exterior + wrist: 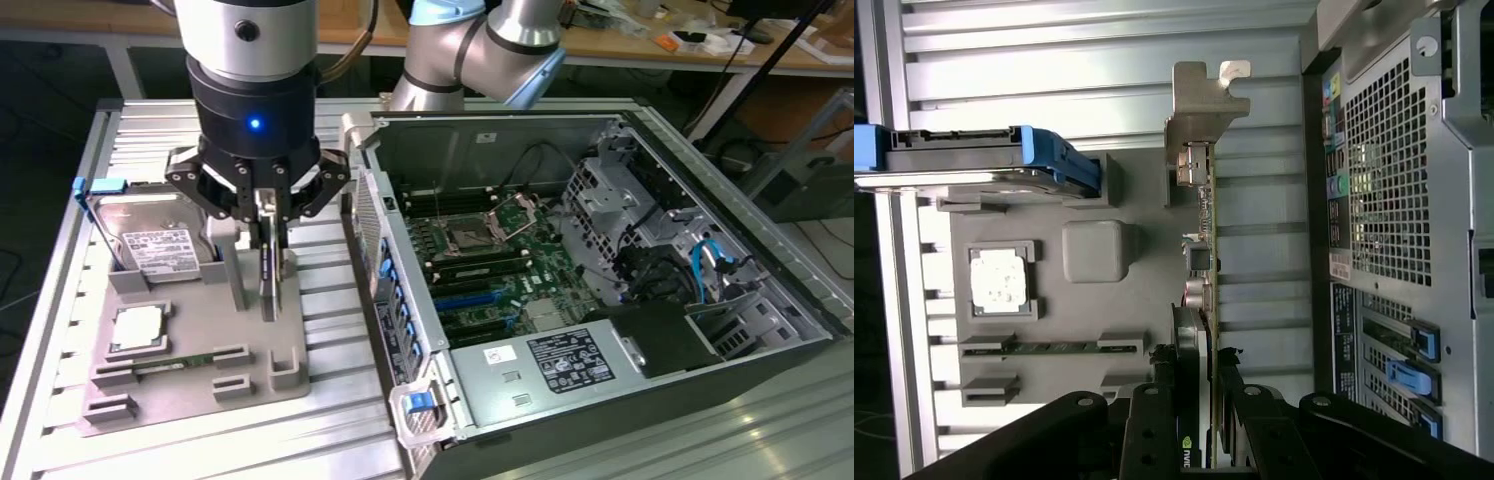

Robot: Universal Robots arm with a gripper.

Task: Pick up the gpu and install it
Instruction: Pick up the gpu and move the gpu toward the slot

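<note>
The claw [271, 215] was closed on the top edge of the graphics card [271, 280], which was kept upright directly beneath it at the grey tray [200, 305]; an open computer case [481, 150] was seen just beside the claw

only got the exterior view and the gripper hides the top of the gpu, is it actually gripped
Observer: Yes. In the wrist view the gripper is shut on the gpu, pressing both faces.
Operator: where's the bracket
Observer: The silver bracket is at the card's end farthest from the gripper.
Operator: which face is the cooler
Observer: The dark cooler faces away from the computer case.
</note>
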